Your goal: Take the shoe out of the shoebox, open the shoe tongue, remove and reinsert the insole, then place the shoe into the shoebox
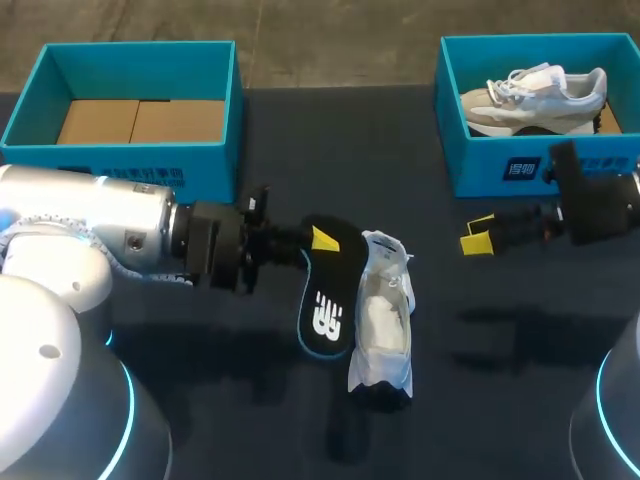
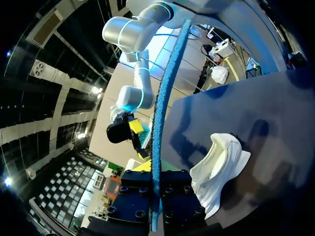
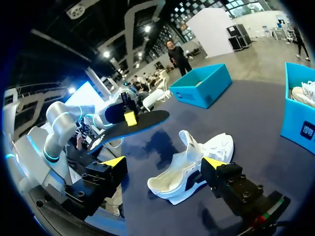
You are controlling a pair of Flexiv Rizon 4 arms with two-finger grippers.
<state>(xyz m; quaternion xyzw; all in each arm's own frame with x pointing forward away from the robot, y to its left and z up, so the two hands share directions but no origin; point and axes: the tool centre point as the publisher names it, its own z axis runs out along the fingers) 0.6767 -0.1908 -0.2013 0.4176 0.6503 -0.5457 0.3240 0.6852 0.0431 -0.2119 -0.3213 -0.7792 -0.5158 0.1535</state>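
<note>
A white shoe [image 1: 383, 320] stands upright on the dark table [image 1: 500, 340], mid-table. Just left of it my left gripper [image 1: 320, 240] is shut on a black insole [image 1: 325, 305] with a blue edge, held above the table and apart from the shoe. In the left wrist view the insole [image 2: 158, 123] shows edge-on between my left gripper's [image 2: 155, 189] fingers, with the shoe [image 2: 219, 169] beside it. My right gripper [image 1: 478, 238] hangs open to the shoe's right. In the right wrist view the shoe [image 3: 194, 164] lies just ahead of that open gripper [image 3: 164, 162], the insole [image 3: 135, 125] beyond it.
An open blue shoebox [image 1: 130, 150] with bare cardboard inside stands at the back left. A second blue shoebox [image 1: 500, 160] at the back right holds a beige and white shoe [image 1: 540, 95], close behind my right gripper.
</note>
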